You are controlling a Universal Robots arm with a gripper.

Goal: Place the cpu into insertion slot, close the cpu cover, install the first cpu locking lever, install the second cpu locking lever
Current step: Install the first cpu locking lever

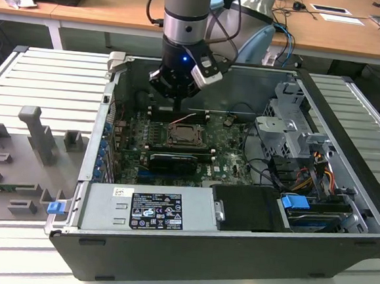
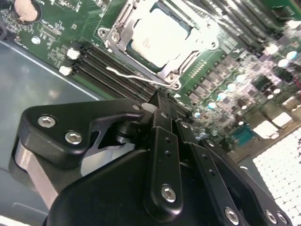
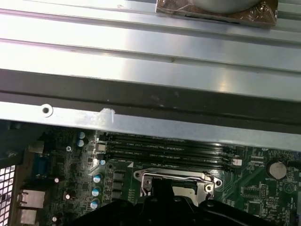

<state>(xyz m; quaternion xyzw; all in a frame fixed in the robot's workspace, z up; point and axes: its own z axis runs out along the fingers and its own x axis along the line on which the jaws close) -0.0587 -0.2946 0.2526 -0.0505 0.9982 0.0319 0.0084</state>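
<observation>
Currently the claw (image 1: 179,107) hangs inside the open case (image 1: 234,251), just above the board (image 2: 56,28) and just beside the insertion slot (image 1: 187,136), on the side of the memory slots (image 2: 108,70). In the second wrist view its fingers are pressed together with nothing between them; the tips (image 2: 157,100) point at the socket corner.

The cpu (image 2: 162,35) sits flat in the slot. The cpu cover (image 2: 141,59) appears to lie down over it, with the chip's pale top showing through the window. A wire lever (image 2: 124,73) stands raised from the socket corner nearest the claw, its free end out over the memory slots.

Handling, as a judgement:
- The cpu is light, stiff and fragile on its contact face. It should be held by its edges only.
- The cover is a thin, stiff, hinged plate. It needs a light push on the frame, never on the chip.
- The lever is thin, springy steel wire, slippery and liable to snap back. The bent free end is the place to take hold of it.

Hard to make out:
- The second lever cannot be picked out with confidence.
- In the first wrist view the claw body cuts off the near edge of the slot (image 3: 176,181).
- The case stands on a ribbed metal worktop (image 1: 43,78).
</observation>
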